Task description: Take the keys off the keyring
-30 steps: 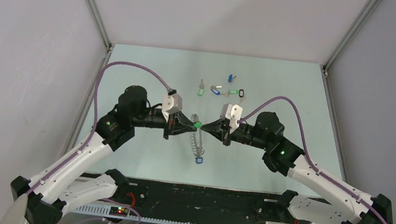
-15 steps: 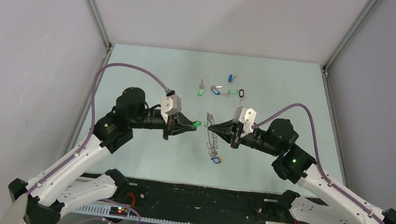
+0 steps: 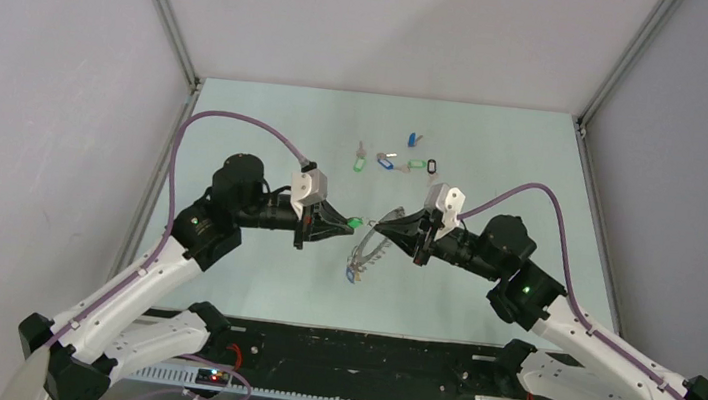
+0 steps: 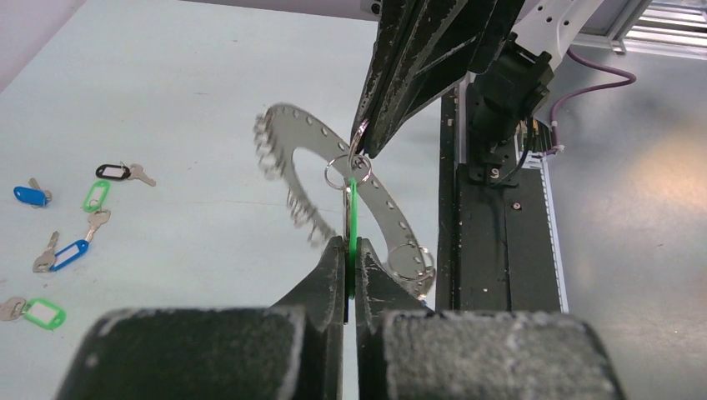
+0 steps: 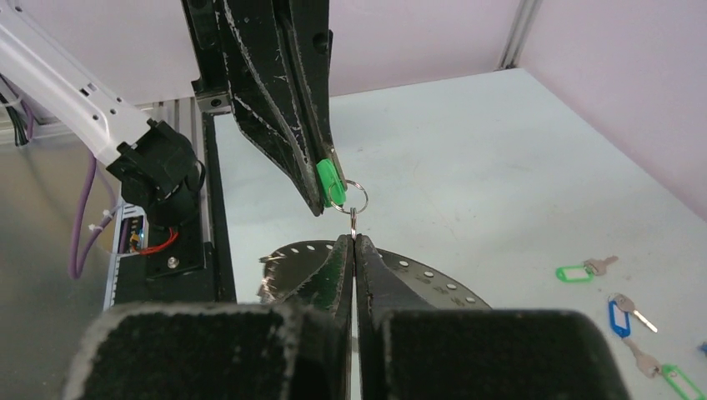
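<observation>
worktop (image 3: 267, 130): pale green, grey walls around.
keyring (image 3: 370, 247): aloft between the arms, a blue-tagged key (image 3: 352, 276) hanging at its low end.
left jaws: pressed on a green tag (image 4: 353, 208).
right jaws: pinching a small wire ring.
far keys (image 3: 395, 160): several lie loose, so probably little is left.

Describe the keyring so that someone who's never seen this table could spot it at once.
Over the table's middle, the left pincer and right pincer nearly meet tip to tip. The keyring hangs tilted from the right one: a flat grey ring with a toothed rim, far bigger than the loose tagged keys lying farther back.
</observation>
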You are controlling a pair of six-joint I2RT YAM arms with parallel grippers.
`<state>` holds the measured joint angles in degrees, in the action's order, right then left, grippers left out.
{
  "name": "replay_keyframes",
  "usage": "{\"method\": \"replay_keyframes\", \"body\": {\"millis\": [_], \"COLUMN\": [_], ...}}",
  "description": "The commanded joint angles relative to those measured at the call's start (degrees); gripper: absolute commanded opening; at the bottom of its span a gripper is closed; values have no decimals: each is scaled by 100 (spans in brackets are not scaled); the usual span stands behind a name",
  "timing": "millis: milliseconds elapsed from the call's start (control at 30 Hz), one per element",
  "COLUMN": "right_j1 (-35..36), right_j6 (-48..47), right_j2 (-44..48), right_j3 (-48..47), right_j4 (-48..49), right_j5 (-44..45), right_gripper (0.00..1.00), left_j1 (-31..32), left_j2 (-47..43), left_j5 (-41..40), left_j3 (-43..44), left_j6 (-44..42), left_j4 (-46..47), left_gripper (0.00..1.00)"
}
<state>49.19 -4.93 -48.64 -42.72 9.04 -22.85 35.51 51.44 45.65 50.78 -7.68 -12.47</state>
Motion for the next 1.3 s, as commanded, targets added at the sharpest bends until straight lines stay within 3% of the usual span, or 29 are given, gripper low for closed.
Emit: {"method": "replay_keyframes", "body": {"millis": [0, 567, 1267], "right_j1": [-29, 41, 779], "right_j6": [443, 1095, 215], "right_j2": [44, 119, -271], "right_j3": [-18, 19, 23], "right_j4": [738, 1254, 1780], "right_j5": [103, 314, 1708], "right_gripper": [0, 0, 0], "left_j1": [21, 29, 91], "left_j2": [18, 83, 72], "left_j5": [-15, -233, -293], "left_j3": [18, -1, -15], "left_j6": [-152, -249, -287], "left_j4": [218, 149, 136], "left_gripper": [0, 0, 0]}}
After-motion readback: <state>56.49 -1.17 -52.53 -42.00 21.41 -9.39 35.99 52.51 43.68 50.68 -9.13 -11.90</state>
